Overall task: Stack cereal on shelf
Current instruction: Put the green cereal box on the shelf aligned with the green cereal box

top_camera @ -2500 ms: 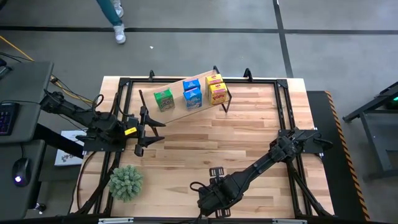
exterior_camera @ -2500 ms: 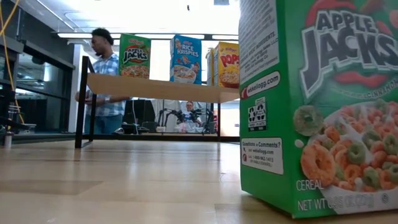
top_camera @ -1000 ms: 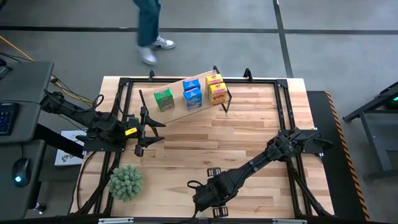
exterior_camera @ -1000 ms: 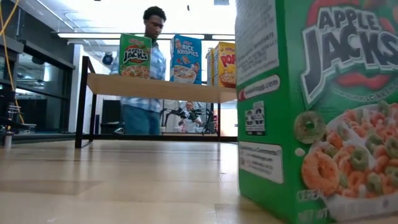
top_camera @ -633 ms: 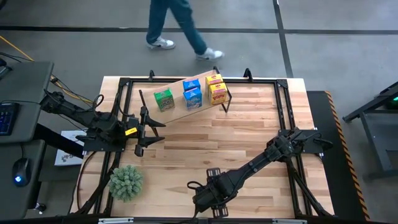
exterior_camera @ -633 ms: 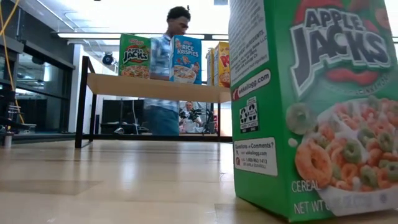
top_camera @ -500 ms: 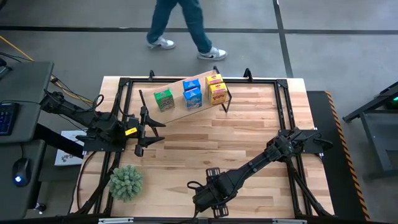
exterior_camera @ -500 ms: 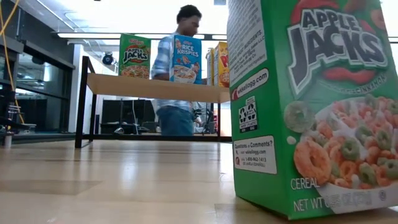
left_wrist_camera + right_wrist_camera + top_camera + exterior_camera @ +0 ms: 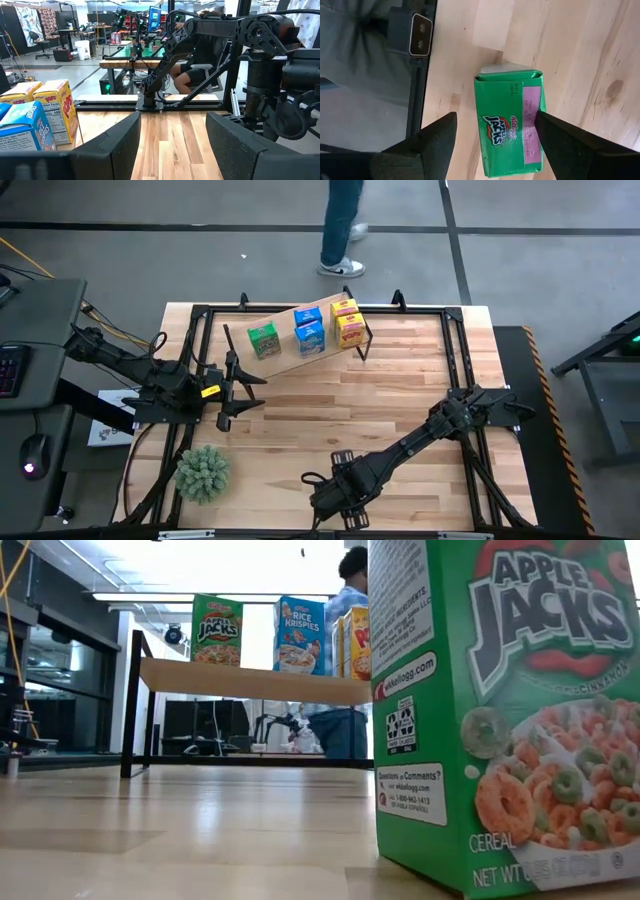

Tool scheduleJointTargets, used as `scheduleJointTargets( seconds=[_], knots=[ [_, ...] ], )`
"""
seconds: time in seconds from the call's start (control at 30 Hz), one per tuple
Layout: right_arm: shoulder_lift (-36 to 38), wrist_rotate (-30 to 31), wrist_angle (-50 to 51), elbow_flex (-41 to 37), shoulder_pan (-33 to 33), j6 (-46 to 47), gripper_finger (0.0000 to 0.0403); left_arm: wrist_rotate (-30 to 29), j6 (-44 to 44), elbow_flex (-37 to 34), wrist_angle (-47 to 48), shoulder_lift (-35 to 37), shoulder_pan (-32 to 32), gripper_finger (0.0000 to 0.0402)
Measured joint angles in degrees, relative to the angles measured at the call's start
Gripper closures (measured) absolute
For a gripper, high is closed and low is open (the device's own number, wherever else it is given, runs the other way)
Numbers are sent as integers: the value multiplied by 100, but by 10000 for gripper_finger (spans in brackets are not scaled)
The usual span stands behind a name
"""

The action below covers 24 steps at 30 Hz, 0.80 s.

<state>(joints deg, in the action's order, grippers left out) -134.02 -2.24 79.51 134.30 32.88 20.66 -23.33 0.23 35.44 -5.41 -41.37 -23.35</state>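
right gripper (image 9: 492,145) at 6 o'clock – wide open over green carton (image 9: 509,122) | left gripper (image 9: 228,391) at 9 – parted, holding nothing

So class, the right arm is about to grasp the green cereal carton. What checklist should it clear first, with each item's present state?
1. Right gripper straddles the green Apple Jacks cereal carton, one finger on each side: ok.
2. Its fingers are apart and not yet clamped: ok.
3. Carton stands upright on the striped wooden tabletop: ok.
4. Sloped light-wood shelf has bare plank beside its green, blue and yellow cartons: ok.
5. Left gripper waits open at the table's left side, away from the carton: ok.
6. Whether the carton is centred in the grip front to back: cannot tell.
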Motion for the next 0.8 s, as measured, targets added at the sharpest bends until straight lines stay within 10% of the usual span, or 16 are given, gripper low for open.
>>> scheduleJointTargets(
  seconds=[0.8],
  knots=[
    [93,221,-115,55,24,-372,137,0,-2,-1,6,0,0,188]
  ],
)
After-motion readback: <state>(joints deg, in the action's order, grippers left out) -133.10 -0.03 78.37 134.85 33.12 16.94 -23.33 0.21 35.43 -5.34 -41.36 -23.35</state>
